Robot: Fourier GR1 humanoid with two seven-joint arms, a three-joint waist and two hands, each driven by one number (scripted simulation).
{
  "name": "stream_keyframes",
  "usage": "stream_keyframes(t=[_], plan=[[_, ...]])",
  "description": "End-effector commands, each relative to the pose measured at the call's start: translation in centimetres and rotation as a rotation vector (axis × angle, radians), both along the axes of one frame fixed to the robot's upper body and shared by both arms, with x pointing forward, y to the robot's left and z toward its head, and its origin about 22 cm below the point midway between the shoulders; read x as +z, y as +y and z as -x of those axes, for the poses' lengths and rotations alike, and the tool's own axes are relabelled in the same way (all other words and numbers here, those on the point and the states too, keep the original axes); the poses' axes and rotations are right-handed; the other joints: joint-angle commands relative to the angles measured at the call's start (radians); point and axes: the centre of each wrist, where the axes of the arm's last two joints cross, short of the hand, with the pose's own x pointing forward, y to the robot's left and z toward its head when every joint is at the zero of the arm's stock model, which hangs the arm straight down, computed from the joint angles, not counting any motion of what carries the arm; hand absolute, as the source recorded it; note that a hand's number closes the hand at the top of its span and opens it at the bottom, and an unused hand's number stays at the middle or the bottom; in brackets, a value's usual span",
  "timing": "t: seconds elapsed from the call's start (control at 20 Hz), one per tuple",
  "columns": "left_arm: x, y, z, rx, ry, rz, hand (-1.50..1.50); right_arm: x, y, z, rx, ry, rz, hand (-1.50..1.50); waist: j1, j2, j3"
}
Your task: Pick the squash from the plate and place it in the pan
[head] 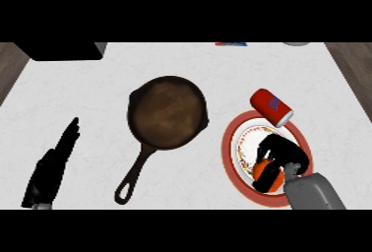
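An orange squash (263, 172) lies on the red-rimmed plate (234, 133) at the right of the counter. My right hand (282, 153) is over the plate with its fingers curled round the squash, hiding most of it. The dark brown pan (169, 110) sits left of the plate, its handle (134, 177) pointing toward the lower edge. My left hand (54, 165) rests open at the lower left, fingers straight and pointing up.
A red can (271, 106) lies on its side at the plate's upper edge. A black object (62, 50) sits at the counter's far left corner. Small items (231, 44) show along the far edge.
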Motion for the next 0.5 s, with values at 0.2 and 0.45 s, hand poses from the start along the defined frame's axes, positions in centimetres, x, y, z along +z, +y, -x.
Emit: stream_keyframes(t=[0.2,0.45], plan=[[-0.2,-1.2,0.3,-0.014,-0.002,-0.005,0.00,3.9,1.4,2.7,-0.210,-0.489,0.208,1.50,0.007,0.005,0.004],[1.1,0.0,-0.3,-0.036,0.008,-0.001,0.00,8.9,4.4,3.2,-0.082,-0.910,0.261,1.50,0.023,0.004,0.003]])
